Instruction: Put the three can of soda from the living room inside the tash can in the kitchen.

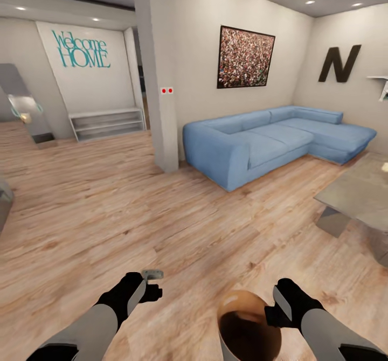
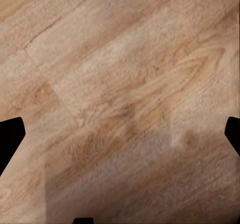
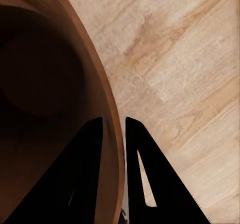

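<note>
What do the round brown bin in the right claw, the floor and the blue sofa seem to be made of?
The round tapered brown bin looks like glossy plastic or glazed material: a smooth inside with soft highlights. The warm floor looks like matte wood planks: grain and board seams show. The long blue corner sofa looks like soft cloth upholstery, with no shine.

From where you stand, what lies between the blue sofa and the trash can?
Bare wood floor, in the head view. The right gripper pinches the trash can rim.
</note>
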